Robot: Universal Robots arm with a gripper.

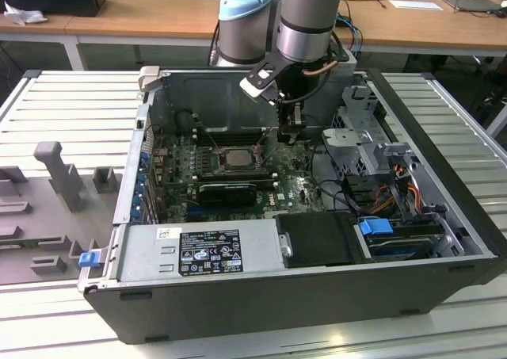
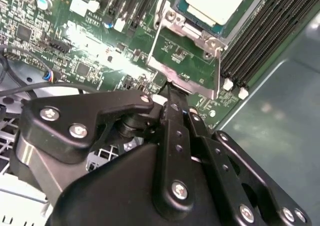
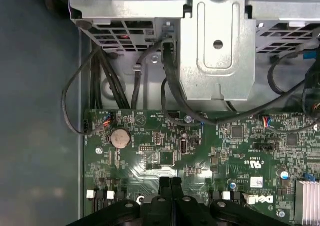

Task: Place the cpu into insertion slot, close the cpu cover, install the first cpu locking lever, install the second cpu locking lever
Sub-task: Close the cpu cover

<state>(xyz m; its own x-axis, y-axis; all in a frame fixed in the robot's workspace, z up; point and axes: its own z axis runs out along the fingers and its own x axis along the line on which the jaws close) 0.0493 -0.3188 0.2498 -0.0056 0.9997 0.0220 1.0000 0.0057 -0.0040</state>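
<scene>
Gripper down inside the open computer case (image 1: 317, 292), pincer pressed together beside the CPU socket.

In the exterior view the gripper (image 1: 290, 134) hangs just to the exterior view's right of the insertion slot (image 1: 215, 162), low over the green motherboard (image 1: 293, 189). The cpu (image 1: 236, 158) sits in the slot, pale face up. In the second wrist view the gripper (image 2: 172, 92) has its fingers closed flat against each other with nothing seen between them. The tips are just beside the socket's metal edge, and whether they touch it cannot be told. There the cpu (image 2: 218, 1) lies seated with the cpu cover (image 2: 190, 31) standing open beside it, and a thin metal rod (image 2: 156, 36) runs along that side. In the first wrist view the gripper (image 3: 171, 180) points over the board toward a coin cell (image 3: 120, 137) and a metal drive cage (image 3: 217, 61).
</scene>
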